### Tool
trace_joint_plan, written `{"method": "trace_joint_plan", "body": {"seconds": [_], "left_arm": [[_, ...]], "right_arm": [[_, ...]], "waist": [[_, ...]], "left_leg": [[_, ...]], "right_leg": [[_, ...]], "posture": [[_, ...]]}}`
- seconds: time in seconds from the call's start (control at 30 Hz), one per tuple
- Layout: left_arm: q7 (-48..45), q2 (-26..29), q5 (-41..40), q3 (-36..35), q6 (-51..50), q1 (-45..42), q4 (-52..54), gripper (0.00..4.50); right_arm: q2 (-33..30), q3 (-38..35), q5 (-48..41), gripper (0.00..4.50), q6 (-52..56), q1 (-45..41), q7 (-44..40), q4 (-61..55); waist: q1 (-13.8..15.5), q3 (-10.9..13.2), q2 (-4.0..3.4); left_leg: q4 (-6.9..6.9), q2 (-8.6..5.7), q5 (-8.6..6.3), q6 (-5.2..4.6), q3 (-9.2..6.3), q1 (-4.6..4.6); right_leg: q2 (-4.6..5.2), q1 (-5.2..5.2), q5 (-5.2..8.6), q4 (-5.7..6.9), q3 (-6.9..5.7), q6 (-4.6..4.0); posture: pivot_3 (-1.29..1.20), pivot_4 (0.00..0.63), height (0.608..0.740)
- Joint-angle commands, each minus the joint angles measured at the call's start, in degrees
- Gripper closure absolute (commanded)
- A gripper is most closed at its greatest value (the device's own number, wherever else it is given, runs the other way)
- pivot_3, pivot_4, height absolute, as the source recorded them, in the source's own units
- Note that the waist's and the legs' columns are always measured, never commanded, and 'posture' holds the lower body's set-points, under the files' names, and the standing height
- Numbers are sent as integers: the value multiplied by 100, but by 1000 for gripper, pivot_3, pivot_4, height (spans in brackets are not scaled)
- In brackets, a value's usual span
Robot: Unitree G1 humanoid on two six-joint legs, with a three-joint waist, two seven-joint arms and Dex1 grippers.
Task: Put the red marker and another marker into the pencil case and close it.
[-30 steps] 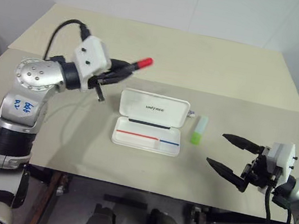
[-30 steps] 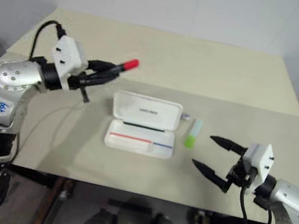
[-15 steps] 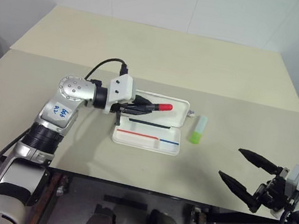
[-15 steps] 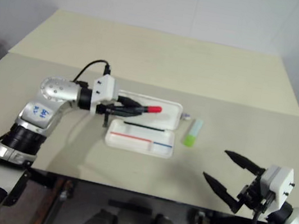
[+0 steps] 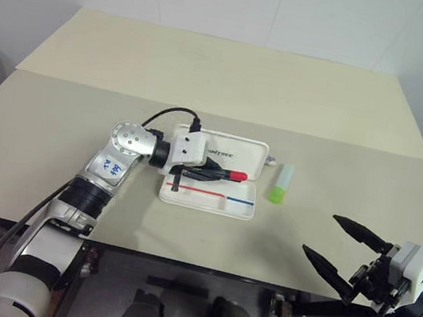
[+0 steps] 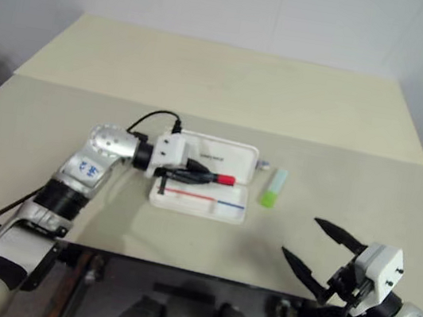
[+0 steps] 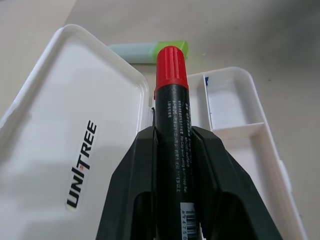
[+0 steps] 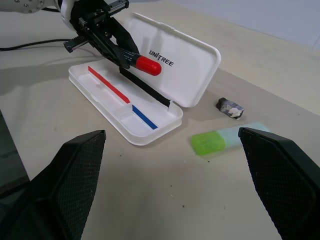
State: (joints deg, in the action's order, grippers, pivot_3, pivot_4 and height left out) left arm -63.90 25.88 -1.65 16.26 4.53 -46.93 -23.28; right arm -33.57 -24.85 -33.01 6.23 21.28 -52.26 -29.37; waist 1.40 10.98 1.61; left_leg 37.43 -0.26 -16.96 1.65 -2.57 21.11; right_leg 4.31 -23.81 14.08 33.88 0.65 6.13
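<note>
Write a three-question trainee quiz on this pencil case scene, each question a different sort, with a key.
1. True or false: the pencil case lies open on the table.
2. Which gripper holds the red marker? A) left gripper B) right gripper C) neither
3. Fill in: the green highlighter lies on the table beside the case, on the robot's ____ side.

Key
1. True; the lid is folded back and the tray with its red and blue stripes is exposed.
2. A; its fingers are closed on the marker's black barrel above the tray, while the right gripper is open and empty near the table's near edge.
3. Right.
</note>
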Motion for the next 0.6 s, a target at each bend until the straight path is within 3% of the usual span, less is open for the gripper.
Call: {"method": "trace_joint_plan", "body": {"seconds": [0.03,0.13,0.17,0.47,0.6], "left_arm": [[93,-77,199,79,220,-129,-32,3900],[108,-129,263,99,265,-101,-24,3900],[125,-149,289,109,271,-100,-30,3170],[294,-194,510,139,251,-153,-117,151],[223,-187,444,121,163,-75,198,23]], "right_arm": [[60,39,28,0,-124,29,132,-284],[76,74,47,0,-115,57,205,-336],[74,83,52,0,-116,56,228,-342],[52,183,98,0,-60,-89,454,-353],[19,199,109,0,-36,-117,485,-341]], "waist": [[-1,0,0],[-7,0,0],[-9,0,0],[-5,0,0],[-4,0,0]], "left_leg": [[0,0,0,0,0,1],[-1,1,0,0,-1,0],[-2,1,0,0,-1,-1],[2,1,0,-1,-1,-2],[0,1,1,-1,-2,-2]], "right_leg": [[0,0,0,0,0,0],[-1,0,0,1,-1,0],[-1,0,0,1,-1,0],[0,2,0,2,-1,0],[0,2,0,3,-1,0]], "posture": [[0,150,740],[0,150,740],[0,150,740],[0,150,740],[0,150,740]]}}
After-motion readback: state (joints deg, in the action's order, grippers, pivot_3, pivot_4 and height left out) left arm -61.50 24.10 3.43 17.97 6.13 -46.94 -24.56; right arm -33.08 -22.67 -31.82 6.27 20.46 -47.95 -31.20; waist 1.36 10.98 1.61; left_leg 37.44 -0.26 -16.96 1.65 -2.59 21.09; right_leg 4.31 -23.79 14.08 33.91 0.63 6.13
